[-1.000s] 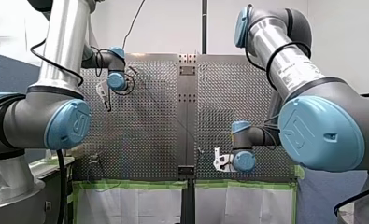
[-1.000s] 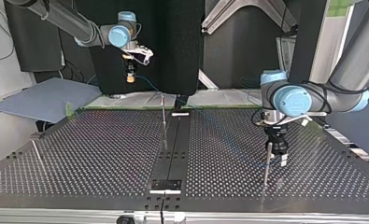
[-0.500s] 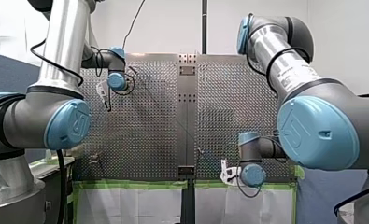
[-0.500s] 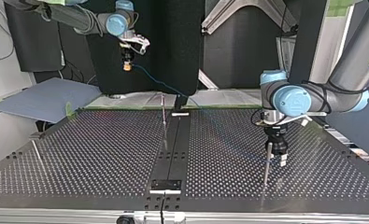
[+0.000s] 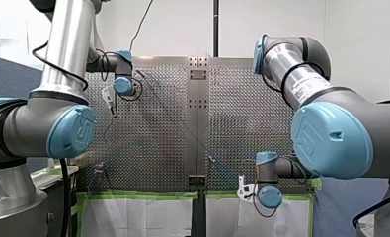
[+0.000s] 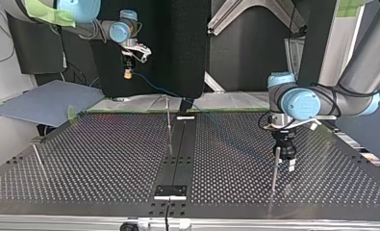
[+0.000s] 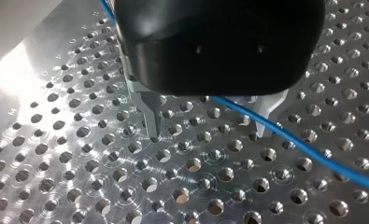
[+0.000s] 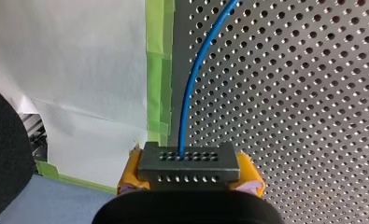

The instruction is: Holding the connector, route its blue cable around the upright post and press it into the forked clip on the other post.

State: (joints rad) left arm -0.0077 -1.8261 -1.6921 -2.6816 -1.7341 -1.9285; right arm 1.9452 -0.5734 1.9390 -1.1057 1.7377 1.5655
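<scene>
My right gripper is shut with its yellow pads on a dark grey connector. A blue cable leaves the connector and runs out over the perforated plate. At the top view's upper left, my right gripper hangs high past the table's far edge. The cable slopes down from it towards the thin centre post. My left gripper stands open just above the plate, and the cable passes between its metal fingers. It hovers beside another thin post.
A third thin post stands at the top view's left. A dark rail runs down the table's middle. Green tape and white sheeting edge the plate beside my right gripper. A grey board lies beyond the far left corner.
My right arm has carried the connector back past the table's near edge in the front view and higher in the top view, drawing the cable along. My left arm has stayed still.
</scene>
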